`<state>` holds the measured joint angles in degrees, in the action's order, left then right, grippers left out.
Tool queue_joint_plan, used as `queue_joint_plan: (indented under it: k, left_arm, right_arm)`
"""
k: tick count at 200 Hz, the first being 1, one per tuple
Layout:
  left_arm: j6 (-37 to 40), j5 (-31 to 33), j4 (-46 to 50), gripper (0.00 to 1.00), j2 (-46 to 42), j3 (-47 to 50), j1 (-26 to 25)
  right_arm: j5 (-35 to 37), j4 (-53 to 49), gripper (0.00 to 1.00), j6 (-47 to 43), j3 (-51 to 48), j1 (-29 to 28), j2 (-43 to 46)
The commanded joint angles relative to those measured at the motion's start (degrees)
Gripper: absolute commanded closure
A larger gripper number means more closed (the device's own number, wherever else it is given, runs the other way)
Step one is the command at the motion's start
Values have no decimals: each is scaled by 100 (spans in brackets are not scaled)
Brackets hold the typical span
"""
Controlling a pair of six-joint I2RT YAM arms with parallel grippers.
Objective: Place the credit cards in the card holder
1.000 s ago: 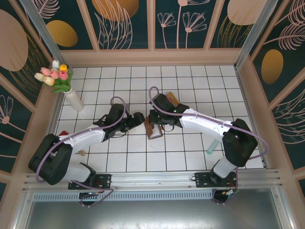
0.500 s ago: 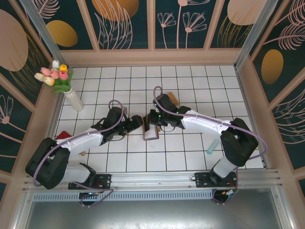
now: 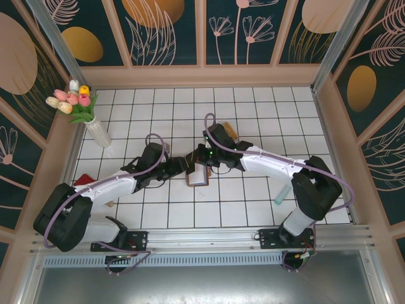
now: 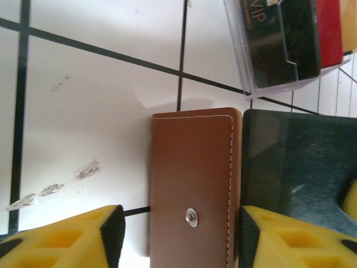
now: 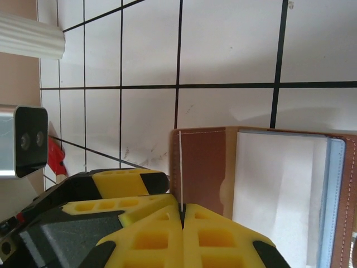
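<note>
Narrowed left fingers (image 4: 61, 240), still apart astride card holder (image 4: 192, 184); right fingers (image 5: 217, 234) together at its edge. Opening step; next: clamp flap.

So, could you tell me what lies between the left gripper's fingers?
In the left wrist view, the card holder lies between the fingers of the left gripper: bare tile separates it from one finger, and the other sits at its stitched edge.

matt stitched brown leather card holder (image 4: 189, 162)
</note>
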<state>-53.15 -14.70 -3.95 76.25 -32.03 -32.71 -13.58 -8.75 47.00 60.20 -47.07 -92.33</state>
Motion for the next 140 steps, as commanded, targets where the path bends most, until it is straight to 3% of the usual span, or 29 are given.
queue_joint_plan:
  k: [1,66,140]
  left_arm:
    - [160,146,228,51,117,-18,-43]
    - [226,86,149,79,268,-55,-41]
    - [109,-134,-203,87,336,45,-40]
  right_arm:
    - [17,38,100,46,-11,31,-122]
    - [694,-865,100,-175,457,-138,-632]
    - [271,-663,98,-212,731,-330,-1233]
